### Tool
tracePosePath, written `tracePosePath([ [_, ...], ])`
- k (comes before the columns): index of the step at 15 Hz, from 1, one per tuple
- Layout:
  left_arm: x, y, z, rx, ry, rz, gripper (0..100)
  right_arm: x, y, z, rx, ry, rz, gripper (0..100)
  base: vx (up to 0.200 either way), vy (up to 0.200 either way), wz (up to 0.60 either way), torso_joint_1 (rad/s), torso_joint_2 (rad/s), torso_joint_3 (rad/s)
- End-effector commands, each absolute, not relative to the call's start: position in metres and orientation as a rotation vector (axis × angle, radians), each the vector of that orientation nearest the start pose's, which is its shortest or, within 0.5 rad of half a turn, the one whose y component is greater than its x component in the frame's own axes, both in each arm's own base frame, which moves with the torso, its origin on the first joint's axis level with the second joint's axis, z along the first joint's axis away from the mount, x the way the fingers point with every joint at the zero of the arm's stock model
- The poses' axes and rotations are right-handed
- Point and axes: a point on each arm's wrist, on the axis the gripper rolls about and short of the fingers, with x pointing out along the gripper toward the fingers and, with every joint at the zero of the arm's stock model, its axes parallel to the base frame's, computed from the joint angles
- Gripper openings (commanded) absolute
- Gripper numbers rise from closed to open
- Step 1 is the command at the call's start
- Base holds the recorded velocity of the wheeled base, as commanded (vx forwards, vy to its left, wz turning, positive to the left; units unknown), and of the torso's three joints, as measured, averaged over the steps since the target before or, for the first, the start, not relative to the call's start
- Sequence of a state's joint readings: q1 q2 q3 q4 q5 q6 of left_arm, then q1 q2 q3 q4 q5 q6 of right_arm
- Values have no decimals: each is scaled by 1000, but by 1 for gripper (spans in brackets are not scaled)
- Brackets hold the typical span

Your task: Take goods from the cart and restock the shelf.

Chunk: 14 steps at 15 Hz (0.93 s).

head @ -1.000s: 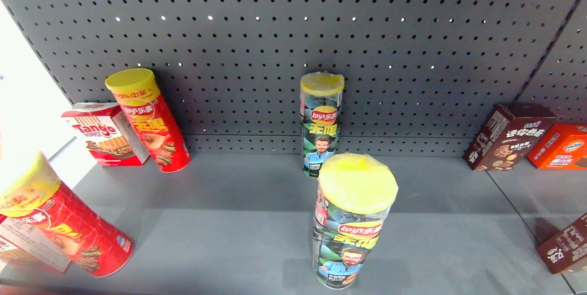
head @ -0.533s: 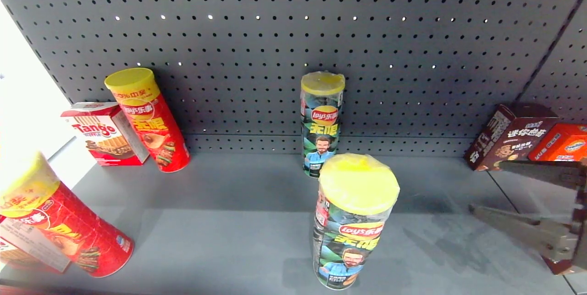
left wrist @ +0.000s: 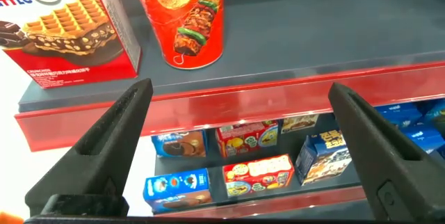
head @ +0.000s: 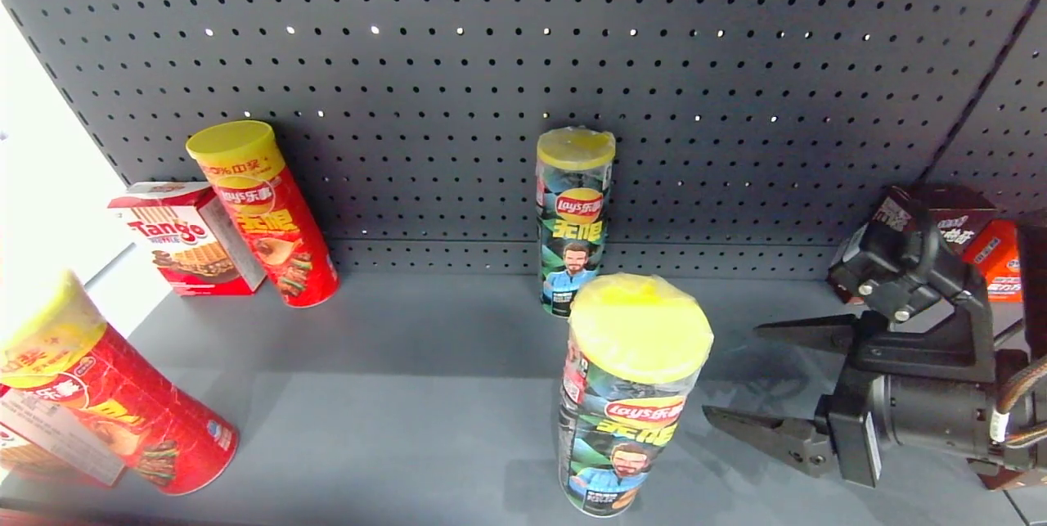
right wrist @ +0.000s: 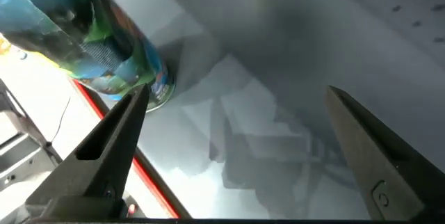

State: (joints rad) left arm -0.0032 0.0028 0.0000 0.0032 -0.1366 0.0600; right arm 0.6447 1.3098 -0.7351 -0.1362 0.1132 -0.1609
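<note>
The right gripper (head: 732, 372) hangs low over the shelf (head: 409, 395), fingers spread wide with nothing between them. The front chip can (head: 630, 395), green-blue with a yellow lid, stands upright near the shelf's front edge, just beside the tip of the nearer finger. Honestly can't tell if they touch. In the right wrist view that can (right wrist: 83, 36) is cut off at its lid end.

A back chip can (head: 572, 223) of the same kind stands upright against the pegboard (head: 736, 101). The gripper's body hides a good chunk of the brown box (head: 953, 211) and the orange box (head: 994, 260) on the right.

At the back left are the back red can (head: 266, 215) and the back wafer box (head: 184, 240). The front red can (head: 114, 403) is half lost in glare, and the front wafer box (head: 49, 436) is clipped by the frame.

The left gripper (left wrist: 240, 95) is spread open and empty, in front of the shelf's red lip (left wrist: 417, 74). Small boxes (left wrist: 250, 161) sit on a lower shelf, some blue, some red and yellow.
</note>
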Motion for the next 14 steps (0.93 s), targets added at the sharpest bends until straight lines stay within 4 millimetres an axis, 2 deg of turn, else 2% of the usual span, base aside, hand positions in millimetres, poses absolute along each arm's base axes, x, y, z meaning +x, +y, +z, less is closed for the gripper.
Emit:
tracePosePath([
  [1, -23, -3, 75, 59, 5, -140, 100, 162, 127, 207, -278, 404, 787, 100, 0, 0, 0, 0, 0, 0],
  [14, -23, -3, 75, 59, 5, -140, 100, 170, 153, 198, -315, 445, 840, 100, 0, 0, 0, 0, 0, 0],
])
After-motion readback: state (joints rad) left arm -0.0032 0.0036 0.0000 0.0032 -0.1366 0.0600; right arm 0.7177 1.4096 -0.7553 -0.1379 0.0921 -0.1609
